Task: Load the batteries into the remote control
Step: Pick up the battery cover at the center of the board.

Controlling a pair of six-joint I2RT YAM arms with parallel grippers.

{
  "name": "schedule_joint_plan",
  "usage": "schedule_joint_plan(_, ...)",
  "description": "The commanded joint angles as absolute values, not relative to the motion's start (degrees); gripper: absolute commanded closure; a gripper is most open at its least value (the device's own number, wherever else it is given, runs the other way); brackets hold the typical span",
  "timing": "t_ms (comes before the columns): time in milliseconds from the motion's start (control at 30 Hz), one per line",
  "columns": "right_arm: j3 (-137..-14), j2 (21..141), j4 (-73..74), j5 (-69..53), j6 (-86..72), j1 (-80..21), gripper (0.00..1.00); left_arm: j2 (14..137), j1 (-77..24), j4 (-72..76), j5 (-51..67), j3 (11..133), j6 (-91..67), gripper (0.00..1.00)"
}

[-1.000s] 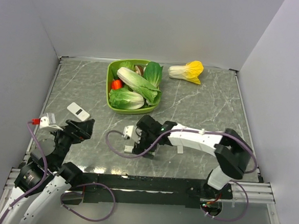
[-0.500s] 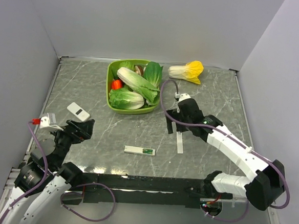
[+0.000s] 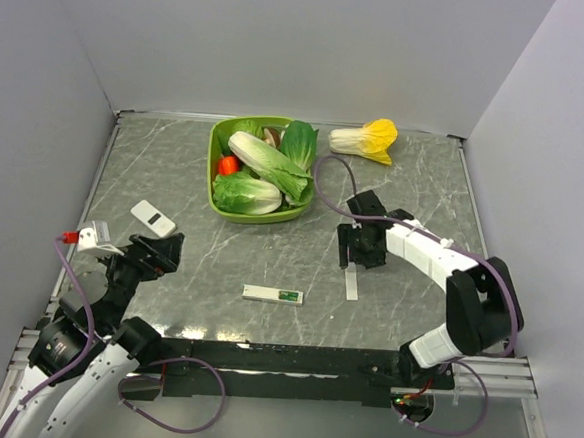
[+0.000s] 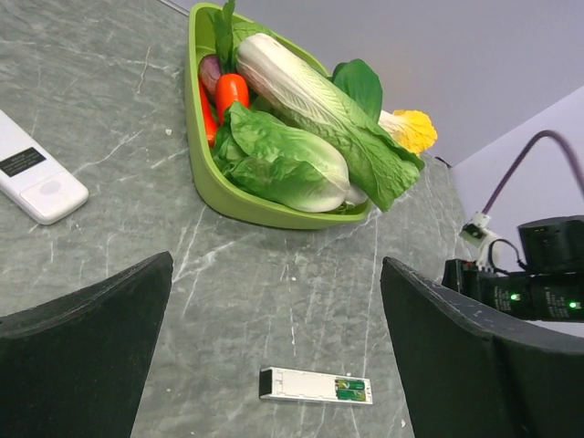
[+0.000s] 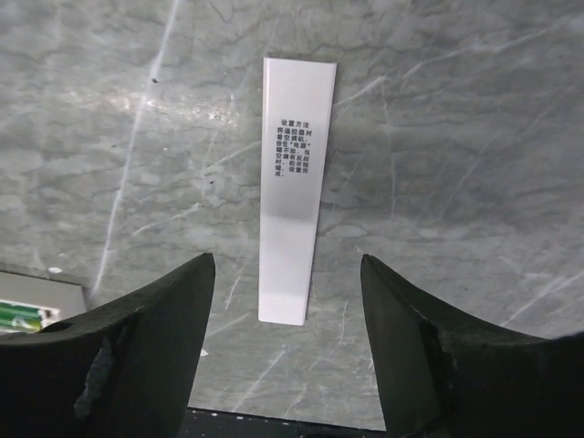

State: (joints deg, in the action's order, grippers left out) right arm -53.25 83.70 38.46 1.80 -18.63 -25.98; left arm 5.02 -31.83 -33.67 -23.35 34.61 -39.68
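**Remote control.** The remote control (image 3: 273, 295) is found lying flat on the grey marbled table (image 3: 414, 188), near its front edge and between the two arms. Its long side is set across the view. No gripper is in contact with it. At its right end an open compartment is seen, and the green batteries (image 3: 289, 297) are lodged inside it. Their number cannot be told.

**Right gripper.** The right gripper (image 3: 359, 256) is held low over the table, to the right of the remote control and well apart from it. Its jaws are moderately parted and nothing is gripped. In the wrist view a white strip (image 5: 297, 192) with small printed lines is seen lying flat between the two fingers (image 5: 155, 338). Table surface shows on either side of it, so it is touched by neither.

**Left gripper.** The left gripper (image 3: 166, 250) is raised at the left side of the table with its jaws spread fully wide. Nothing is held between them.

**Other items.** A white handset (image 3: 153, 217) is noted just beyond the left gripper. A green bowl (image 4: 239, 203) filled with leafy vegetables is placed at the back of the table. A yellow-tipped cabbage (image 3: 365, 139) is laid to its right.
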Motion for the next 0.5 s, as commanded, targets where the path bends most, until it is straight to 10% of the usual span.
schedule_joint_plan(0,-54.1,88.0,36.6,0.3,-19.5,-24.6,0.32,4.9,-30.8,-32.1,-22.2,34.9,-38.1,0.01)
schedule_joint_plan(467,-54.9,94.0,35.5,-0.6,-18.9,-24.4,0.48,4.7,-29.5,-31.4,-21.2,34.6,-37.5,0.01)
